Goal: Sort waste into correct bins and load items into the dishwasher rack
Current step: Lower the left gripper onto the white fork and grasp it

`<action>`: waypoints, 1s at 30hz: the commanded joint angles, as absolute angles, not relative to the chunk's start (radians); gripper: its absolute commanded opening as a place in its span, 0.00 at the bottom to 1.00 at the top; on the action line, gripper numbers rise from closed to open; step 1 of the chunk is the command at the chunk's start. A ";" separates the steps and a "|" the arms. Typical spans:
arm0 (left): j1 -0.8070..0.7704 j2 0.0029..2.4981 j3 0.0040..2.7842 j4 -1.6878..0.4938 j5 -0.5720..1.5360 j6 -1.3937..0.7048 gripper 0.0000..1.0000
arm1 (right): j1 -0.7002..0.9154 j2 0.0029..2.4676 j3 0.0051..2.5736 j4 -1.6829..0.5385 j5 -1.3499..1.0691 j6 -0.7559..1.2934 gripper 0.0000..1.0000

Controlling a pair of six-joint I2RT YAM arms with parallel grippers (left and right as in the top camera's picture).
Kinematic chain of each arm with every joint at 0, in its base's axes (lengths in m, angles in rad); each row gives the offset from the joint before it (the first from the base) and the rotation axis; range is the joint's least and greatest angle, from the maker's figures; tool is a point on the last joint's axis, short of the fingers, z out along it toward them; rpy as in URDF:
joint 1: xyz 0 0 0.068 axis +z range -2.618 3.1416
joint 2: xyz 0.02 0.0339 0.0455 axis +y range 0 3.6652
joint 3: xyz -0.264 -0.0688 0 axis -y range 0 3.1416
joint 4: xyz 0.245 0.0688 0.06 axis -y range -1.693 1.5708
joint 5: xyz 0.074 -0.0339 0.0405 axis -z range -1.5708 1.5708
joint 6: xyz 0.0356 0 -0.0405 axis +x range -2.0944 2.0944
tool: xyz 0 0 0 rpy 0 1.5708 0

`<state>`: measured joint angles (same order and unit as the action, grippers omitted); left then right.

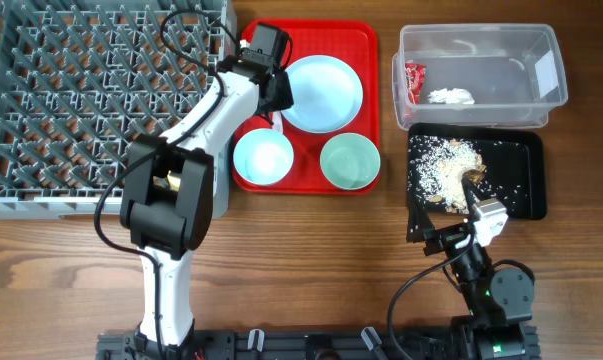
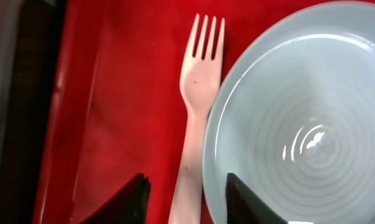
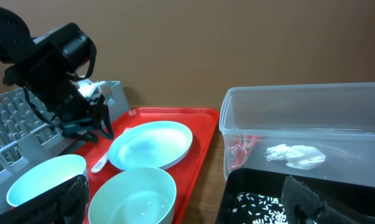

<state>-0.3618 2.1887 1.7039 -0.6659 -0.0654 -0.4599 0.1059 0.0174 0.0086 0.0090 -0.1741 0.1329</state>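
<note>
So far the trash part looks done. The red wrapper (image 1: 414,80) and the white tissue (image 1: 451,96) lie in the clear tub (image 1: 491,60) at the far right corner of the table. The rice and brown scraps (image 1: 436,165) lie in the black tray (image 1: 516,170) just in front of the tub. The dish part has not begun: the big grey rack (image 1: 81,90) at the far left corner of the table has nothing in it. The blue plate (image 2: 299,124), the blue bowl (image 1: 263,158) and the green bowl (image 1: 349,160) all sit on the red tray (image 2: 131,93). The white fork (image 2: 199,81) lies near that tray's left edge, right beside the plate. The left gripper (image 2: 187,180) hangs over the fork's handle with one finger on each side, not touching it yet. The right gripper (image 3: 184,193) waits by the near edge of the black tray, its fingers spread wide and holding nothing. No yellow cup or spoon can be made out for sure.
</note>
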 commanded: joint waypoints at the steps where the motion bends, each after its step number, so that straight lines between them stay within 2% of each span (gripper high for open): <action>1: -0.361 2.146 1.727 -0.671 -0.164 -0.456 0.27 | 0.104 0.004 0.005 0.013 -0.153 0.124 1.00; 5: -0.362 2.156 1.727 -0.654 -0.222 -0.451 0.24 | 0.104 0.004 0.005 0.013 -0.153 0.123 1.00; 18: -0.383 2.221 1.727 -0.616 -0.222 -0.450 0.16 | 0.104 0.004 0.005 0.012 -0.153 0.124 1.00; 30: -0.397 2.265 1.727 -0.596 -0.177 -0.450 0.15 | 0.104 0.004 0.005 0.012 -0.153 0.124 1.00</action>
<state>-0.3809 2.2528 1.7065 -0.6170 -0.1970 -0.4545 0.1059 0.0174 0.0086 0.0090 -0.1741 0.1326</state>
